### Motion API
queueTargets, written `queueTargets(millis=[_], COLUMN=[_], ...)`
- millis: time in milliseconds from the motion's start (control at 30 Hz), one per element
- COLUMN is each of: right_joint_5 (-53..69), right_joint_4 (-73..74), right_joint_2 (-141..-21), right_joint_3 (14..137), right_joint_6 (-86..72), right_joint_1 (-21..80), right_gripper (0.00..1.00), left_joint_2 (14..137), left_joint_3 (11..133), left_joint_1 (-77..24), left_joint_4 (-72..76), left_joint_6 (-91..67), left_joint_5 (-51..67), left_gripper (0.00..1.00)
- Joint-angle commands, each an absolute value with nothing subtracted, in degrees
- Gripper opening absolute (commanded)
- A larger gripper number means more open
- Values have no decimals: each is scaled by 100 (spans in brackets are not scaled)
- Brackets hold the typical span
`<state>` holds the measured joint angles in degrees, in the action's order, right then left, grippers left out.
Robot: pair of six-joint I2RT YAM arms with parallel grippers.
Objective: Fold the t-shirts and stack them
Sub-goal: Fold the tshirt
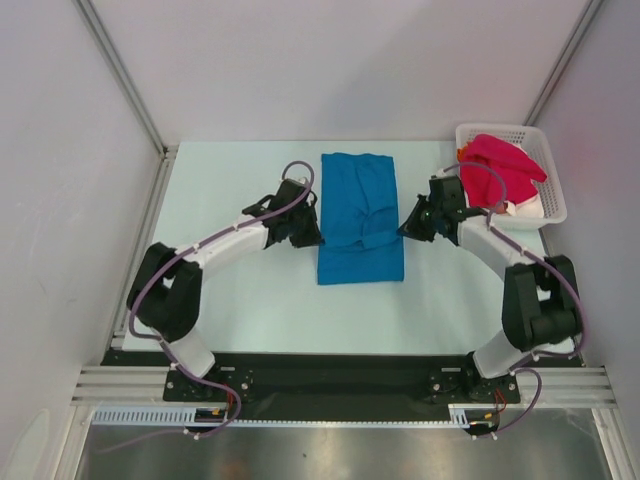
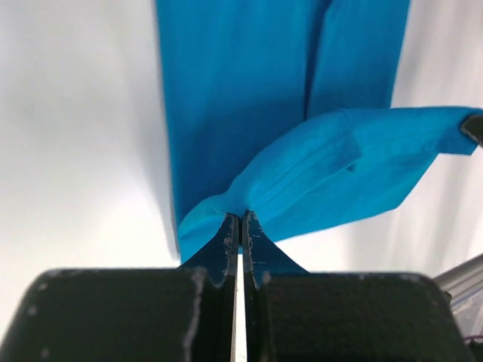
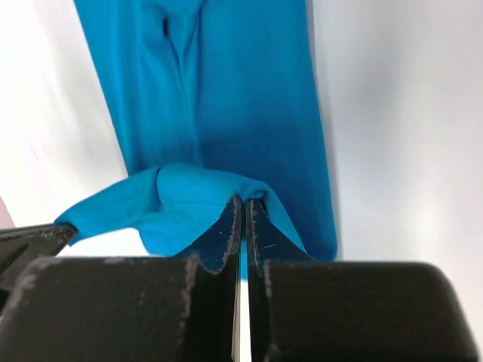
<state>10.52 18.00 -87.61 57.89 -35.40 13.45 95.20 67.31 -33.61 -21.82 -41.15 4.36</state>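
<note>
A bright blue t-shirt [image 1: 360,215] lies as a long folded strip in the middle of the table. My left gripper [image 1: 312,238] is shut on its left edge; the pinched cloth [image 2: 302,181] rises off the table. My right gripper [image 1: 408,229] is shut on its right edge, with the cloth [image 3: 189,196] bunched at the tips. Both hold the shirt's middle lifted between them. A crimson-pink t-shirt [image 1: 500,165] fills the white basket [image 1: 548,205] at the back right, with a bit of white cloth [image 1: 522,208] under it and an orange scrap [image 1: 461,151] at the basket's left rim.
The table [image 1: 240,300] is pale and bare around the shirt. White walls with metal corner posts close in the back and sides. A black base rail [image 1: 330,375] carries both arms at the near edge.
</note>
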Motion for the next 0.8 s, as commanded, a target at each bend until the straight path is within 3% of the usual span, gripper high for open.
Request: queueTargets(millis=[0,767], right_joint_5=[1265,1898], right_joint_4=[1433,1116], right_joint_2=[-9342,-10801], right_joint_3=[6327,7242], right_joint_6=[-3278,-3190], right_joint_1=[1196,738], right_gripper=[0,0], left_joint_2=[9764,11372], left_joint_3=[7224,8586], left_joint_1=[-3112,-2400], left_joint_4=[-2241,-2312], left_joint_6=[-3832,-3542], left_joint_5=[668,1204], left_gripper=[0,0])
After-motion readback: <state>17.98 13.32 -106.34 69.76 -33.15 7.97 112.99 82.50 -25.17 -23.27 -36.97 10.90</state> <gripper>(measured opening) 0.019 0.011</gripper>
